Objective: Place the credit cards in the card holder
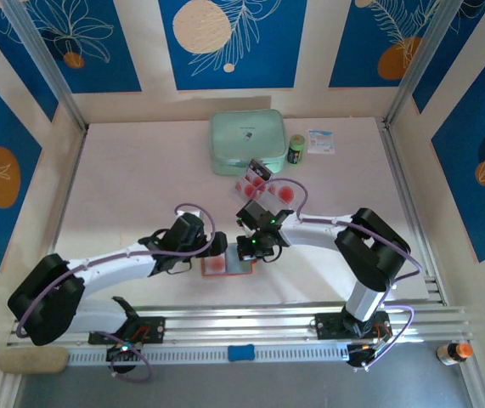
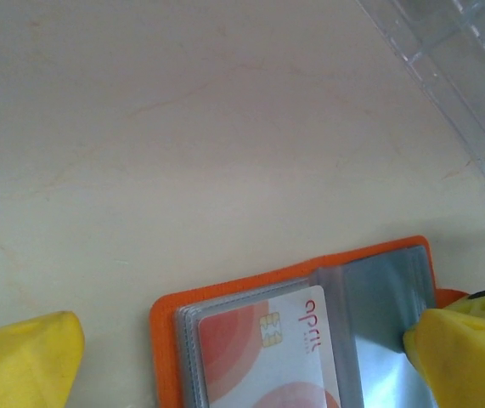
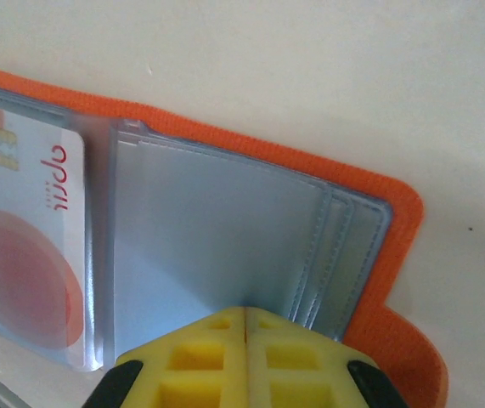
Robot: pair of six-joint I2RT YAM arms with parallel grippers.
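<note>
okay, both arms are in close over the card holder (image 1: 227, 265), which lies open and flat on the bench (image 1: 123, 170) right in front of the two bases. the left hand (image 1: 212, 247) is spread wide apart, holding nothing. from its wrist view the left hand (image 2: 242, 364) straddles the card holder (image 2: 164, 327), and one yellow fingertip (image 2: 463, 357) seems to hover over a clear sleeve (image 2: 378, 297), not pinning the thing.

the right hand (image 1: 256, 246) comes in from the other side, fingers pressed together. up close, the right hand (image 3: 246, 357) sits right at the sleeve (image 3: 217, 246) edge, over the orange cover (image 3: 399, 208). whether it pinches that thin plastic or just pushes on it, i can't tell. my guess is it's seating or smoothing the pocket.

now, contents. one card (image 2: 267, 357) is tucked into the left-side pocket, red circles and a chip showing through the plastic. the sleeve beside it looks empty. further up the bench, more credit cards (image 1: 267, 183) wait in a loose cluster, well apart from the holder. a clear tray (image 2: 454, 76) edges into the left wrist view, its contents not visible there. the mint-green case (image 1: 246, 140) sits shut at the back.

so, partway through: one in, several to fetch.
</note>
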